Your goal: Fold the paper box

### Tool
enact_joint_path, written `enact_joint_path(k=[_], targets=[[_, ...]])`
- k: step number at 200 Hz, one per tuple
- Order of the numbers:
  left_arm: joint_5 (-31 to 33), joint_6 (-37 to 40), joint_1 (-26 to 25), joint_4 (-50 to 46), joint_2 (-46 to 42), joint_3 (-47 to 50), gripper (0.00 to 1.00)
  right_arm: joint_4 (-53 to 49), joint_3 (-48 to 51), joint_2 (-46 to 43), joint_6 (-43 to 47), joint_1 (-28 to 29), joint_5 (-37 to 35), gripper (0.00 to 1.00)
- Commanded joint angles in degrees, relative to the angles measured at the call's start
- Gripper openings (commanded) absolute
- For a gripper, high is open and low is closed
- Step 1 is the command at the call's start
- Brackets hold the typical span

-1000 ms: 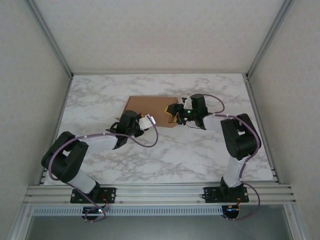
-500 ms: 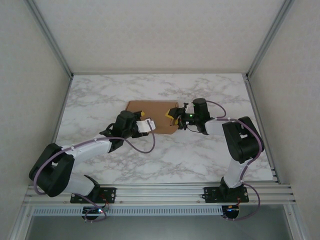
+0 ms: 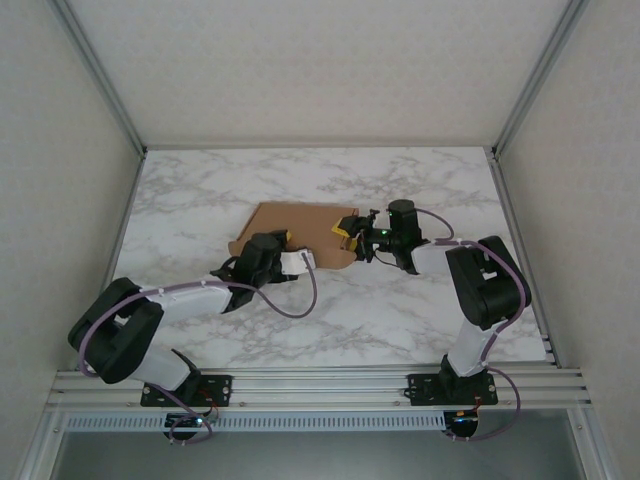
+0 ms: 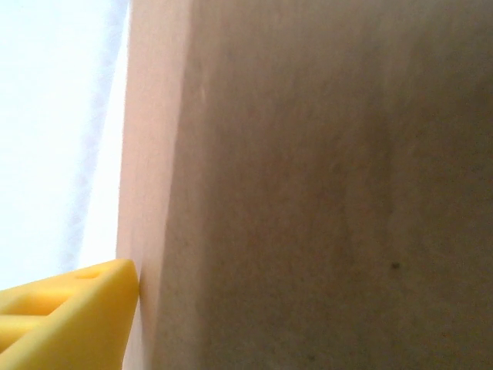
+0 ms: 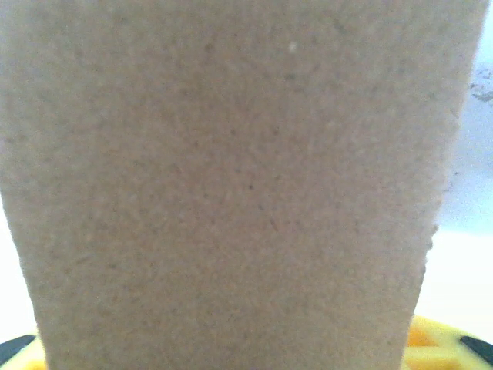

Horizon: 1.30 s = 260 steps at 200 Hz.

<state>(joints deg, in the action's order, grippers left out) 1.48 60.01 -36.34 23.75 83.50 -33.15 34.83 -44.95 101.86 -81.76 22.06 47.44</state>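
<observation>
Brown cardboard, the box is tilted up near the middle of the marble table, closer to the far side than to the arm bases. Its lid face is plain and unmarked, and its near-left corner juts out toward the left.

Both arms reach in low over the table and meet the box from opposite sides. The left gripper sits at the near edge of the box, toward its left end, with the wrist and white camera just behind it. From the left wrist, a cardboard face stands close in front of the lens, and one yellow finger touches its left edge at the bottom corner. The other finger is hidden, but this claw is partly open.

The right gripper is at the near-right corner of the box. From the right wrist, a cardboard panel blocks nearly everything, with yellow finger parts peeking out low on both sides of it. Whether that claw grasps the panel or merely straddles it, I cannot tell.
</observation>
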Motion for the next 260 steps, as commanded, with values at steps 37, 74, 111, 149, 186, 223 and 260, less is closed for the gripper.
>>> enact_joint_path(k=[37, 74, 111, 149, 186, 223, 260], targets=[[17.7, 6.4, -2.3, 23.4, 4.7, 3.1, 0.73, 8.9, 1.2, -1.7, -10.1, 0.6, 2.6, 0.51], [20.3, 5.2, -2.5, 18.8, 2.8, 0.3, 0.59, 9.1, 2.2, -3.3, -11.9, 0.9, 2.6, 0.52], [18.3, 3.4, -2.6, 9.8, -0.9, -1.7, 0.45, 3.0, 2.1, -6.4, -8.6, 0.7, 2.2, 0.69], [18.1, 0.9, -2.5, -2.5, -3.0, -6.8, 0.41, -13.8, 1.9, -14.9, 2.9, 0.3, -1.6, 0.94], [12.7, -3.6, -2.2, -24.0, -5.2, -15.6, 0.42, -47.1, 1.2, -32.5, 21.6, -4.3, -20.5, 0.99], [7.2, -7.2, -3.1, -45.8, -4.5, -26.5, 0.42, -59.8, -4.0, -45.1, 37.1, -5.2, -41.2, 0.99], [6.2, -10.5, -6.6, -64.6, 0.0, -38.1, 0.44, -62.1, -12.1, -39.1, 44.9, -5.2, -39.4, 0.97]])
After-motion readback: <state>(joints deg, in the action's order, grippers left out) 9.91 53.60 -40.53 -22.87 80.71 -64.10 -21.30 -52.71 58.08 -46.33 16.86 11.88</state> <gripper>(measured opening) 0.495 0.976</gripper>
